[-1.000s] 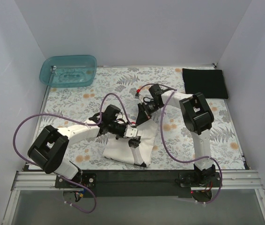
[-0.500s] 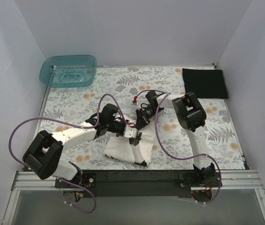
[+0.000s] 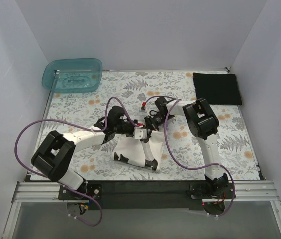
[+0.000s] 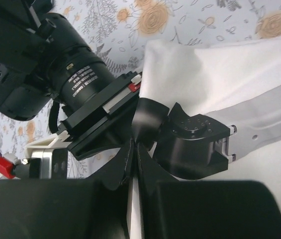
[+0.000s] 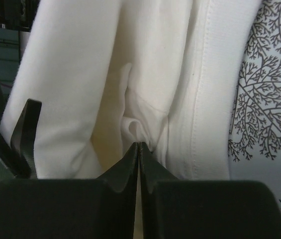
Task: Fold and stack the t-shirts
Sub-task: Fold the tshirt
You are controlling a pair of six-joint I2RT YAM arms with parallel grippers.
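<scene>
Nearest the arm bases, well forward and to the right of the teal tub (image 3: 73, 74), the cream t-shirt (image 3: 134, 148) hangs bunched between both arms. Its lower edge rests on the floral cloth (image 3: 234, 144) and its top edge is lifted. Left hand (image 4: 133, 149): tips pressed together w/ a thin white strip of fabric between them, so it's clamped on the cream shirt. Right hand (image 5: 139, 145), just beyond & almost touching the left: fingers closed to a point on a small puckered fold beside a stitched seam, also gripping cream cloth. Fabric looks light, soft, limp w/ no stiffness, so it'll prob. sag & crumple from wherever it's pinched, and a thin layer may slip out of a narrow pinch. Both grips sit close together, so I'd judge the shirt collapses on itself rather than spreading. Better holds are prob. at hem/seam corners, well apart, where doubled stitching gives more to bite. Farther back, level w/ the tub but far to its right, the black t-shirt (image 3: 217, 88) lies flat as a neat folded rectangle, clear of both arms, prob. the stack spot. The tub itself sits at the far left corner.
</scene>
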